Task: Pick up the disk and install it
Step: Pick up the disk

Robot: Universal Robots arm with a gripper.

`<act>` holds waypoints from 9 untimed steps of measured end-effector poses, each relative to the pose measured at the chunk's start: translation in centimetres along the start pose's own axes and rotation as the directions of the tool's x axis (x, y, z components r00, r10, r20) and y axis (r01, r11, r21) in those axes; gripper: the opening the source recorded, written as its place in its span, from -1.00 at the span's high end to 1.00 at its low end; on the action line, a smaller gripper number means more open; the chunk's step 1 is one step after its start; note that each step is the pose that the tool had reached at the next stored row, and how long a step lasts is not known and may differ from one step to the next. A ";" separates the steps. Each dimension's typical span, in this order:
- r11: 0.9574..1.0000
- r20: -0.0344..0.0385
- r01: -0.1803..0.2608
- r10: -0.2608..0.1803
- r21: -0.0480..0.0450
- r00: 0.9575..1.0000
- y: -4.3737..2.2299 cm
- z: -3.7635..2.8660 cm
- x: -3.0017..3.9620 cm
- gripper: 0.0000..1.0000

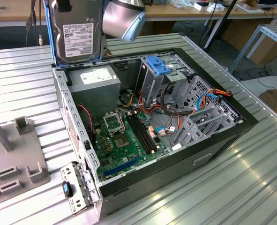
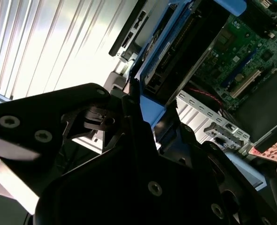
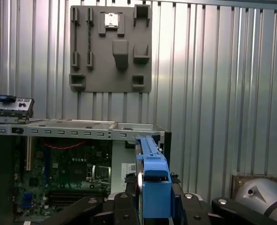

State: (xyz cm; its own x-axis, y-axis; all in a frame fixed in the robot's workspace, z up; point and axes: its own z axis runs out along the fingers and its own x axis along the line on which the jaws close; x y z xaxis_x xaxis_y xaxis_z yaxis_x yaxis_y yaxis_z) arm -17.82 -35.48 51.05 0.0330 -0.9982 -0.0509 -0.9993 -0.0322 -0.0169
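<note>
- Disk [image 1: 77, 33] hangs upright over the case [image 1: 222, 138], at its 11 o'clock corner in the exterior view; the white barcoded label's print is unreadable.
- Gripper [image 3: 153, 188] is clamped on it.

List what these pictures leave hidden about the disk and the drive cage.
- Top of the disk: cut off by the exterior view's upper edge.
- Its label: turned edge-on in the first wrist view.
- Drive cage interior: exterior view, hidden behind its walls and blue latch.
</note>
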 end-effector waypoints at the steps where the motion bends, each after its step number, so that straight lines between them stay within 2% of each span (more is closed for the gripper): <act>1: 1.000 0.000 0.000 0.000 0.000 1.000 -0.39 0.00 0.01 0.26; 4: 1.000 0.000 0.000 0.000 0.000 1.000 -1.31 0.01 0.04 0.26; 7: 1.000 0.000 0.000 0.000 0.000 1.000 -1.36 0.02 0.05 0.26; 9: 1.000 0.000 0.000 0.000 0.000 1.000 -1.36 0.00 0.39 0.26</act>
State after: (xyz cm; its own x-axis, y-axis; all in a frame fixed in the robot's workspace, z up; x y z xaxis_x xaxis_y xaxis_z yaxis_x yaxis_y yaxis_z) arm -16.44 -35.82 51.05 0.0330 -0.9982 -0.0509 -0.9993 -0.0322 -0.0168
